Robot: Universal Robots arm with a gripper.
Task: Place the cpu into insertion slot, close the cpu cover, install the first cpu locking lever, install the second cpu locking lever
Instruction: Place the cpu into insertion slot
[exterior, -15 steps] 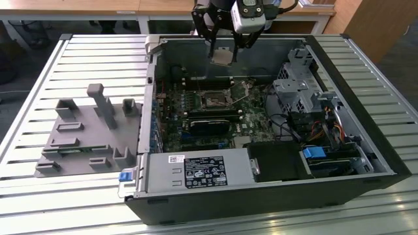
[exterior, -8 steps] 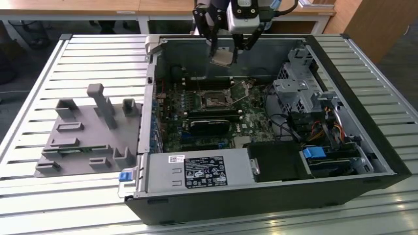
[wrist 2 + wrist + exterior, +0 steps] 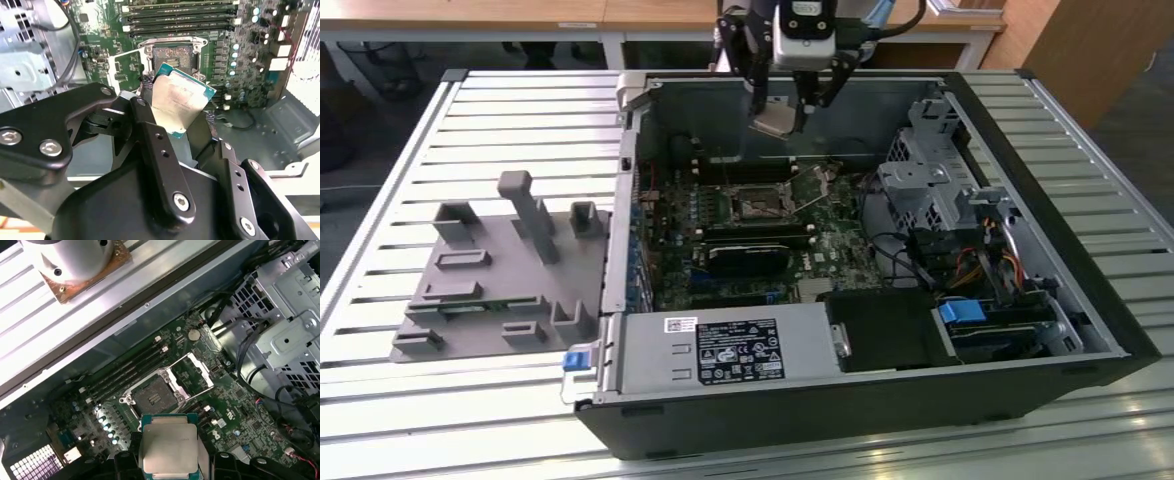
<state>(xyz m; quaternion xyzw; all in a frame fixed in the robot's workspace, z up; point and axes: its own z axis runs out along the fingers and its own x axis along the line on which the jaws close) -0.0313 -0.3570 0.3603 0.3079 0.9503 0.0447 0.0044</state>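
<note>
The cpu [image 3: 182, 100] edges (gripped ones) are hidden.

Premises: a robotics lab or test workshop. Evidence: a slatted aluminium bench [image 3: 480, 110] carries an opened desktop computer case [image 3: 854, 420] with its motherboard [image 3: 834, 250] exposed. A grey moulded parts fixture [image 3: 494, 290] sits beside it. A robot gripper [image 3: 787, 115] hangs above the case. Wooden desks [image 3: 480, 12] stand behind.

An open black computer case [image 3: 854, 425] is laid on a slatted metal table [image 3: 507, 120]. A grey moulded fixture [image 3: 494, 270] is set on the slats just beside it, at the exterior view's left. Inside the case, a labelled power supply [image 3: 720, 350] is mounted along one wall, and coloured cables [image 3: 983, 265] are seen near a perforated drive cage [image 3: 927, 190]. Long black memory slots [image 3: 180, 21] are set in parallel.
</note>
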